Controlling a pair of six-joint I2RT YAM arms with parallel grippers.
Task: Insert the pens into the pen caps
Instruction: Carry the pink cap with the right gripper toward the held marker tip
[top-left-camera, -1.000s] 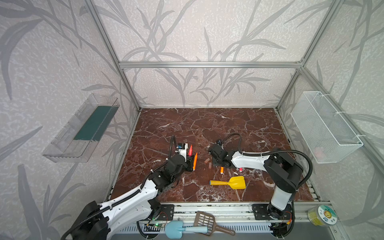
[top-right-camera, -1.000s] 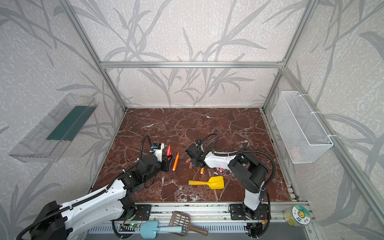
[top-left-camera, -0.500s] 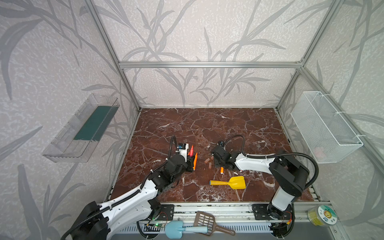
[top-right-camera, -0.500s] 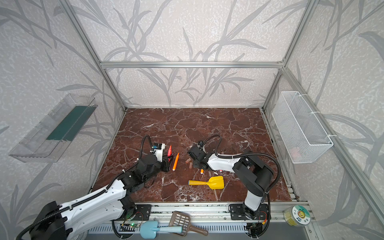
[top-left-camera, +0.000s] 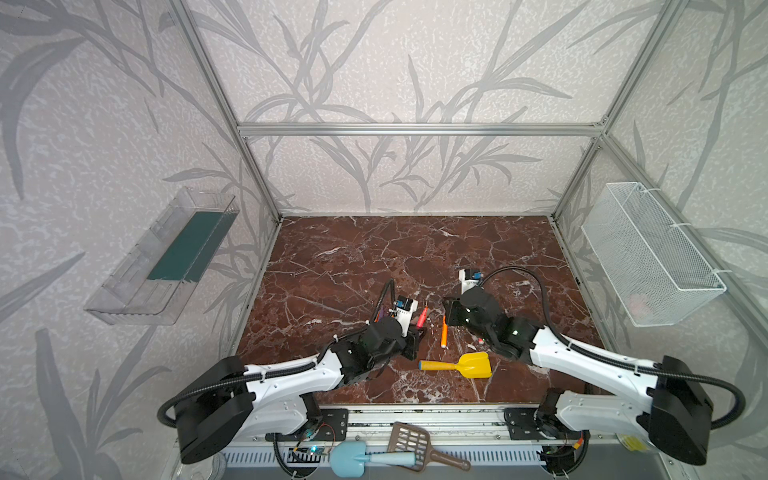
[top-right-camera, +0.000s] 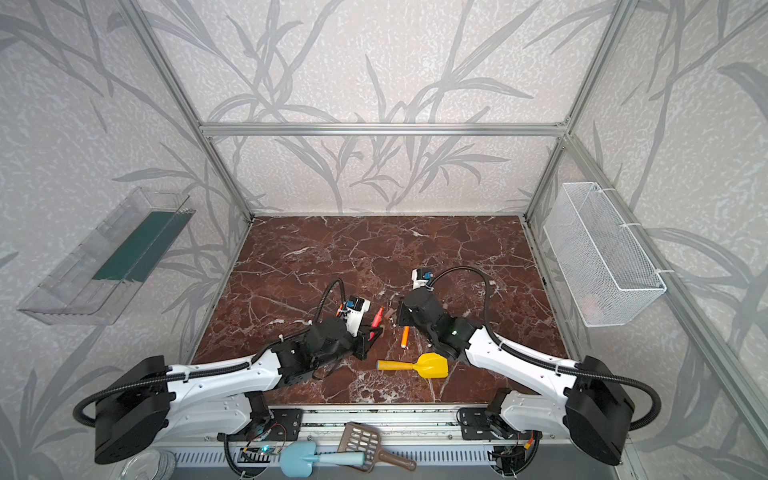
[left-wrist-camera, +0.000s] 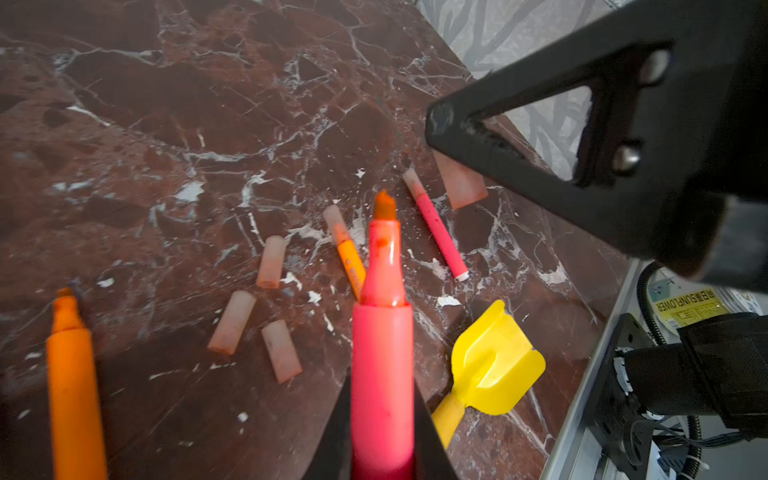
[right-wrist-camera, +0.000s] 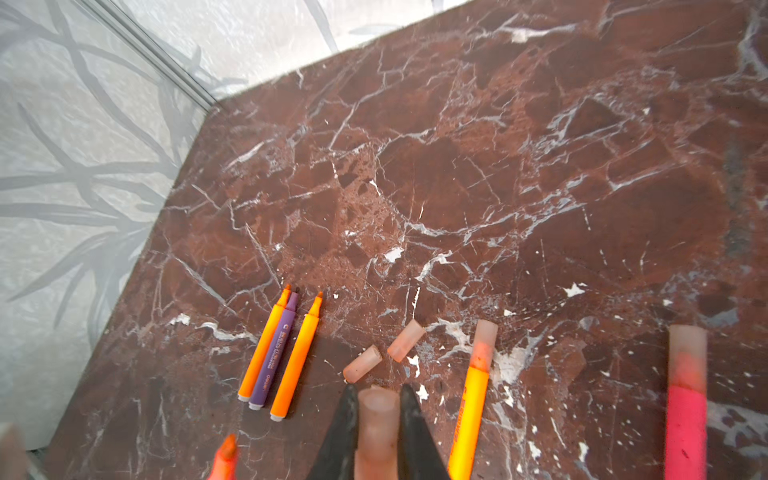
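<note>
Two grips are shut: the left gripper (left-wrist-camera: 382, 378) clamps a red-pink pen (left-wrist-camera: 382, 332), bare tip forward, and the right gripper (right-wrist-camera: 378, 390) clamps a pen cap (right-wrist-camera: 377, 424) over the marble table (right-wrist-camera: 457, 187). Three uncapped pens (right-wrist-camera: 276, 353) lie side by side on it, near three loose caps (right-wrist-camera: 362, 363) and a capped orange pen (right-wrist-camera: 473, 395).
</note>
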